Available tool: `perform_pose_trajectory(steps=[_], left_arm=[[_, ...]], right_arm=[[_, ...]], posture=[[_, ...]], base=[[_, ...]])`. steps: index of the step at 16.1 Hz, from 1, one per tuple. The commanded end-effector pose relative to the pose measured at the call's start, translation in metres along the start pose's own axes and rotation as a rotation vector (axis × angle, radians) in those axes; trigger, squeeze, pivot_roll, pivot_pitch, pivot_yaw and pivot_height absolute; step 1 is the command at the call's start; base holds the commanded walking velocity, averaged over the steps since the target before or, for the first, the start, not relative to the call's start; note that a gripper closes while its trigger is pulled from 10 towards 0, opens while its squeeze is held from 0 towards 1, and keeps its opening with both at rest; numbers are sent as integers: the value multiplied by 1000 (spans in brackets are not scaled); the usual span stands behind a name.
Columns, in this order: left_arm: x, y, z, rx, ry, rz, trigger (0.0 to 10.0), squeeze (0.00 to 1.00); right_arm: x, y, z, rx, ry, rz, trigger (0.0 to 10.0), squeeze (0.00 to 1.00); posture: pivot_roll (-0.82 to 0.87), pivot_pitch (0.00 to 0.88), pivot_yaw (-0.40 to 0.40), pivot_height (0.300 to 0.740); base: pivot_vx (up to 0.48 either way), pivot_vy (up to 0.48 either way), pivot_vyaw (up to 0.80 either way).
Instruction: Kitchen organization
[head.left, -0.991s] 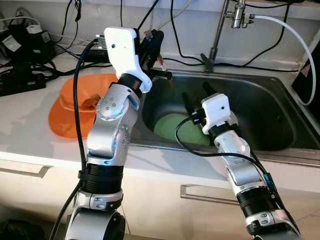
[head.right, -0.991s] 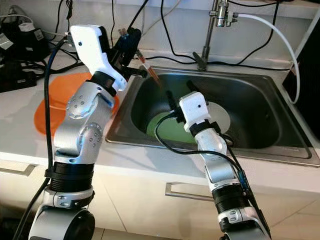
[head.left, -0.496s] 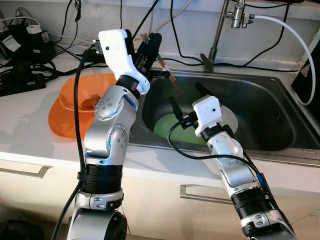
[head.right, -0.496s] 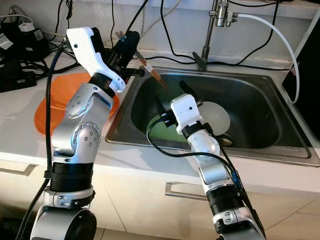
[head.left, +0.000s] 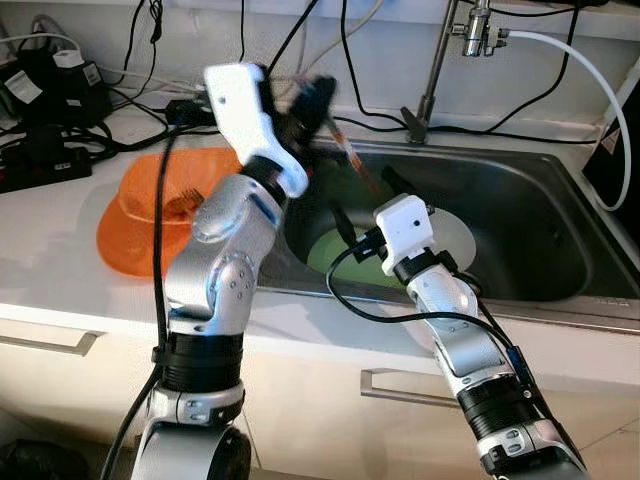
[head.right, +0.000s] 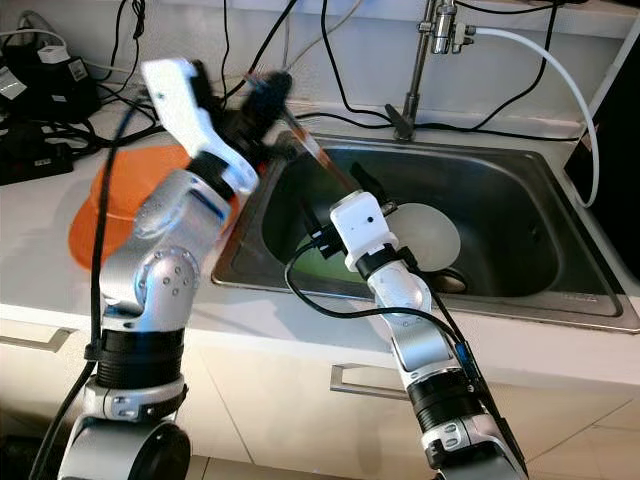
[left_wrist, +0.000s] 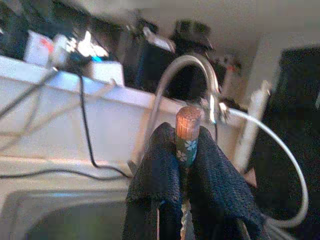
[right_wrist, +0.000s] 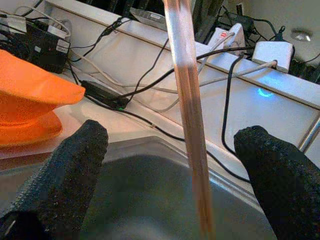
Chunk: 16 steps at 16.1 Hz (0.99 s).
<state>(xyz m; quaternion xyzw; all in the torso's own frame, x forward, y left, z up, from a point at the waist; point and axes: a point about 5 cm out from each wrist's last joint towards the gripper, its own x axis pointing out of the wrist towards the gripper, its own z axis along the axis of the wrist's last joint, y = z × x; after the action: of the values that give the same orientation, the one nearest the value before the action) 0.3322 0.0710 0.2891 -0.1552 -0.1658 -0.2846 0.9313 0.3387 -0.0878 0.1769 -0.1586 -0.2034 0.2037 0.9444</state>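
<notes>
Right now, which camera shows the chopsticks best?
The right wrist view: the chopsticks run sharp and close between that gripper's open fingers. The left wrist view shows just their end pinched in the left gripper. The eye views show them small and blurred above the sink.

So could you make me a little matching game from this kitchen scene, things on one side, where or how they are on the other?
Things:
1. chopsticks
2. green plate
3. orange bowl
4. right claw

Places or states:
A. on the white counter, left of the sink
B. open, fingers spread either side of the chopsticks
C. pinched in the left claw, slanting over the sink
D. lying in the bottom of the sink

Pairs: 1-C, 2-D, 3-A, 4-B
</notes>
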Motion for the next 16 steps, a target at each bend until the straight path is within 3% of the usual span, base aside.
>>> perform_pose_trajectory(steps=[1, 3, 4, 5, 6, 16], left_arm=[[-1, -6, 1, 13, 12, -42, 10000, 0], [-2, -9, -3, 22, 46, -70, 10000, 0], [-2, -10, -5, 23, 56, -77, 10000, 0], [-2, -10, -6, 22, 63, -77, 10000, 0], [-3, -10, -7, 25, 71, -79, 10000, 0], [-5, -11, -11, 34, 89, -64, 10000, 0]], right_arm=[[3, -1, 0, -5, 7, -8, 10000, 0], [4, -2, 1, -2, 5, -19, 10000, 0], [5, -3, 1, 2, 5, -26, 7608, 0], [5, -4, 1, 6, 2, -31, 3255, 0], [5, -3, 1, 2, 6, -33, 0, 0], [4, -5, -3, 13, 30, -54, 0, 0]], posture=[[108, 10, 18, 740], [108, 3, 19, 740], [109, 0, 20, 740], [109, 0, 20, 740], [109, 0, 21, 740], [116, 16, 21, 740]], base=[[0, 0, 0], [0, 0, 0], [0, 0, 0], [0, 0, 0], [0, 0, 0], [0, 0, 0]])
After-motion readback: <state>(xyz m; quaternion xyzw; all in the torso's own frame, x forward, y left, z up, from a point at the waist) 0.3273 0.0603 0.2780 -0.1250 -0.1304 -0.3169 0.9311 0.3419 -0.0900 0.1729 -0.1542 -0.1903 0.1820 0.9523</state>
